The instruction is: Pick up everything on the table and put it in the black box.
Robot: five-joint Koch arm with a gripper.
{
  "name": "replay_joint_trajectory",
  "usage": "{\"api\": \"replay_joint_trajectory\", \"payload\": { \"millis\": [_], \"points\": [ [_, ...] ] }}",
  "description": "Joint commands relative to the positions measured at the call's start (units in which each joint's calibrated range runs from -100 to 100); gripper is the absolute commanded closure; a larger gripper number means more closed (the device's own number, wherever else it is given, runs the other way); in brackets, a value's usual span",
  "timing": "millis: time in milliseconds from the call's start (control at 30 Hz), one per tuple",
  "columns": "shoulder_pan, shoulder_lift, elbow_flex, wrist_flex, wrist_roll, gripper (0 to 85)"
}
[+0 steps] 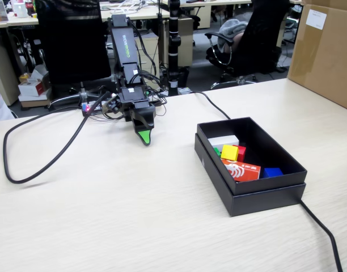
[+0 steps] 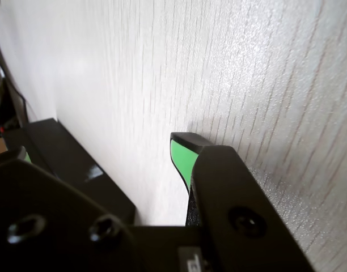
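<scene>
The black box [image 1: 264,199] sits right of centre on the table [image 1: 117,215]. Inside it lie the yellow cube [image 1: 229,152], the red cube [image 1: 241,151] just behind it, and the green cube [image 1: 217,151], mostly hidden by the yellow one. My gripper [image 1: 140,133] hangs tip-down just above the table, left of the box and a hand's width from it. In the wrist view my gripper [image 2: 104,154] is open, with bare table between its green-padded fingertips [image 2: 181,157]; nothing is held. A black side of the box [image 2: 66,158] shows to the left.
Also in the box are a red-and-white packet [image 1: 241,170], a small blue block [image 1: 271,171] and a white item [image 1: 223,140]. A big brown carton [image 1: 326,51] stands at the far right. Black cables [image 1: 43,164] loop on the left and run past the box's front right corner [image 1: 324,232].
</scene>
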Motion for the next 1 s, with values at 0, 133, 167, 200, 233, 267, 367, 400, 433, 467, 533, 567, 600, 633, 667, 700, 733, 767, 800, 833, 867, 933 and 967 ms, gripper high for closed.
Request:
{"api": "replay_joint_trajectory", "payload": {
  "millis": [0, 133, 167, 200, 233, 267, 367, 400, 433, 467, 533, 567, 600, 633, 667, 700, 733, 767, 800, 833, 867, 933, 967],
  "points": [
    [0.00, -1.67, 0.29, 4.84, -0.15, 35.9],
    [0.10, -2.13, -1.62, 5.28, -0.05, 35.8],
    [0.10, -2.13, -2.25, 5.28, 0.00, 35.9],
    [0.15, -2.13, -2.98, 5.28, 0.00, 35.8],
    [0.15, -2.13, -3.61, 5.28, 0.00, 35.5],
    [0.15, -2.13, -4.16, 5.28, 0.00, 35.5],
    [0.44, -1.90, -6.33, 5.19, 0.00, 36.3],
    [0.54, -1.67, -6.51, 5.19, 0.00, 36.4],
    [0.49, -1.56, -6.60, 5.10, 0.10, 36.6],
    [0.49, -1.44, -6.60, 5.10, 0.15, 36.6],
    [0.49, -0.41, -6.79, 5.02, 0.20, 36.7],
    [0.49, -0.41, -6.79, 5.02, 0.15, 36.7],
    [0.49, -0.41, -6.79, 5.10, 0.15, 36.7],
    [0.49, -0.41, -6.79, 5.10, 0.15, 36.7],
    [0.49, -0.41, -6.79, 5.10, 0.15, 36.7],
    [0.49, -0.41, -6.79, 5.10, 0.15, 36.7],
    [0.49, -0.41, -6.79, 5.10, 0.15, 36.7],
    [0.49, -0.41, -6.88, 5.10, 0.15, 36.7],
    [0.44, -0.52, -7.06, 5.10, 0.10, 36.7],
    [0.54, -0.52, -7.24, 5.10, 0.10, 36.7],
    [0.49, -0.64, -7.24, 5.02, 0.10, 36.7],
    [0.49, -0.75, -7.42, 5.02, 0.10, 36.7],
    [0.49, -0.75, -7.42, 5.02, 0.10, 36.7]
  ]
}}
